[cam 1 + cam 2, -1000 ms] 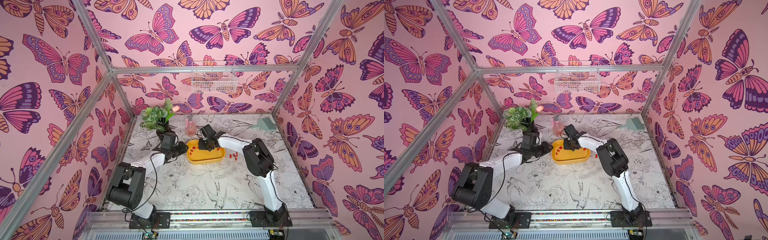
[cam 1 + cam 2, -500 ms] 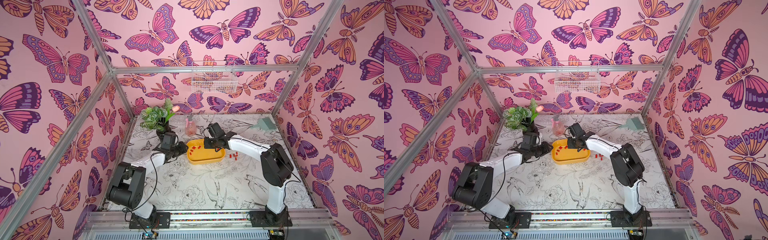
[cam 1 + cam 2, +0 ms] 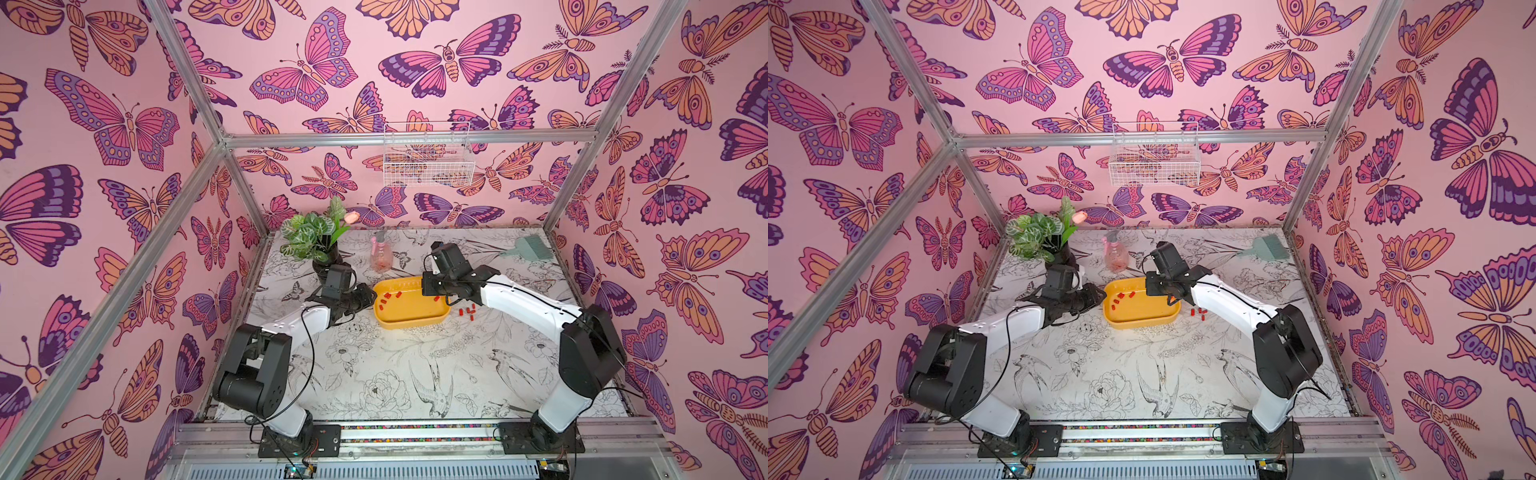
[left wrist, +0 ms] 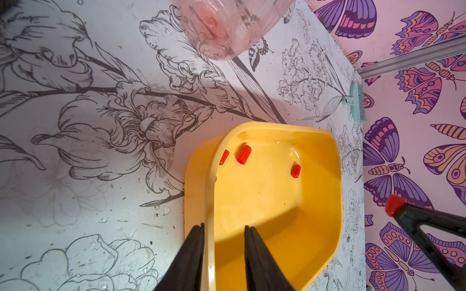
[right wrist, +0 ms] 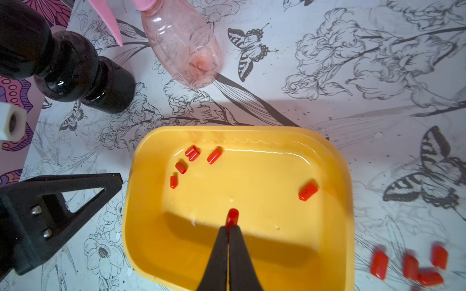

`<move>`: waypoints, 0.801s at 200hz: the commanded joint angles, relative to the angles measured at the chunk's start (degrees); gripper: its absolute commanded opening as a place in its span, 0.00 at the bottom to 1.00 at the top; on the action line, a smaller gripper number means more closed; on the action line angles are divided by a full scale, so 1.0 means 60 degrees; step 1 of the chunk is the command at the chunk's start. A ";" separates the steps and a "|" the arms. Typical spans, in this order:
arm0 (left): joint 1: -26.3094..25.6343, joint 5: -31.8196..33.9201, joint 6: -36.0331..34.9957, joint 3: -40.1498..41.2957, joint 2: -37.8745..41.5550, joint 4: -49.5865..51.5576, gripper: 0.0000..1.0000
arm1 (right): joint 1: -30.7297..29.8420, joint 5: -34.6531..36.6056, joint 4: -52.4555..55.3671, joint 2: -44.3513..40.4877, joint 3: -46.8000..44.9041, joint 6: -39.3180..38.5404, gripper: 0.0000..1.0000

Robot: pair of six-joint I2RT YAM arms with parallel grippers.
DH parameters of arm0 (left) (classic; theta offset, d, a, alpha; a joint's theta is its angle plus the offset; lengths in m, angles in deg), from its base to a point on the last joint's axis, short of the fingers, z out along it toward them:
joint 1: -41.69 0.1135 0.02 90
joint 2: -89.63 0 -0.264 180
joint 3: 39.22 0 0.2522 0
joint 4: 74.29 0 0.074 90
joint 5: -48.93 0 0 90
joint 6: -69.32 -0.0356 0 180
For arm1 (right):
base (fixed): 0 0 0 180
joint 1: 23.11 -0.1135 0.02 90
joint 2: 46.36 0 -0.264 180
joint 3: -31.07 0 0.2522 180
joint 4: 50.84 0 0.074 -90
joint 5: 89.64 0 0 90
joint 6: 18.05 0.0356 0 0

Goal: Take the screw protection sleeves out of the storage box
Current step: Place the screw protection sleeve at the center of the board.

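In both top views the yellow tray (image 3: 411,325) (image 3: 1142,322) sits toward the back of the patterned table (image 3: 395,374). It lies between the left pincer (image 3: 372,296) at its left end and the right pincer (image 3: 434,294) over its right half. Several red caps (image 3: 388,297) lie in the tray's left part, and more red caps (image 3: 467,311) lie on the table just beside its right end. A potted plant (image 3: 311,237), a pink spray bottle (image 3: 381,255) and a green brush (image 3: 532,247) are farther back. In the left wrist view the left pincer (image 4: 223,225) straddles the tray's rim (image 4: 209,191), one finger outside the wall and one inside. Whether it squeezes the rim I cannot tell. In the right wrist view the right pincer (image 5: 229,228) is closed on one red cap (image 5: 232,216), held over the tray (image 5: 252,176). Five caps (image 5: 193,153) lie near one corner, one (image 5: 308,191) lies alone, and the rest (image 5: 408,267) lie outside on the table.
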 commanded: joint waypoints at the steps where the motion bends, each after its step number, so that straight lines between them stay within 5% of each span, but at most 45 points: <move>1: 0.0030 -0.0129 -0.0055 -0.0166 -0.0162 -0.0099 0.32 | 0.0347 0.0207 0.0324 -0.0622 -0.0346 -0.0220 0.09; 160: 0.0030 -0.0135 -0.0027 -0.0188 -0.0213 -0.0072 0.33 | 0.3893 -0.1630 0.0466 -0.1231 -0.2134 -0.0827 0.09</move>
